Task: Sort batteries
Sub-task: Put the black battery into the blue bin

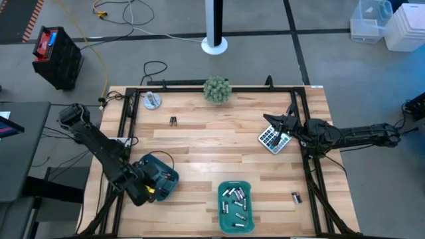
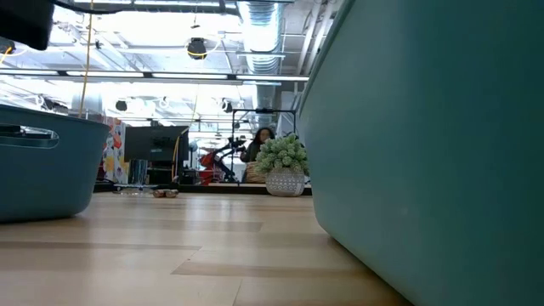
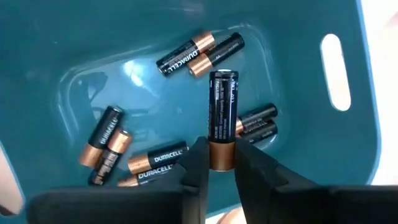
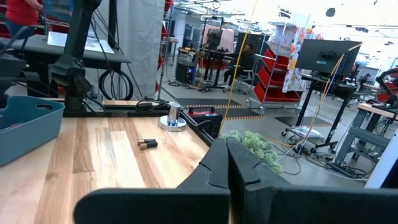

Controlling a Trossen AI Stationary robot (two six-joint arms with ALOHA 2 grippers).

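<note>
Copper-ended, the battery (image 3: pixel 222 118) stands pinched by its base in the left gripper (image 3: pixel 219 163) over the left tray (image 3: pixel 56 50). Released upright, it could topple against the rim or bounce out. The right gripper (image 4: pixel 227 163), fingers together, waits over the calculator (image 1: pixel 274 139).

The left gripper (image 1: pixel 151 188) hangs near the tabletop's front-left corner, fingers (image 3: pixel 198 163) pinching; the right gripper (image 1: pixel 282 123) rests closed at the right edge.

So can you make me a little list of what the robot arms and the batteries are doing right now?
Left gripper: over the left teal plastic tray, pinching one dark copper-ended battery
Held battery: copper end between the fingers
Left tray: more dark copper-ended batteries
Other teal tray: silvery-white batteries
Right gripper: shut, empty, by the grey calculator
Loose on table: a dark pair, another pair near the right edge
</note>
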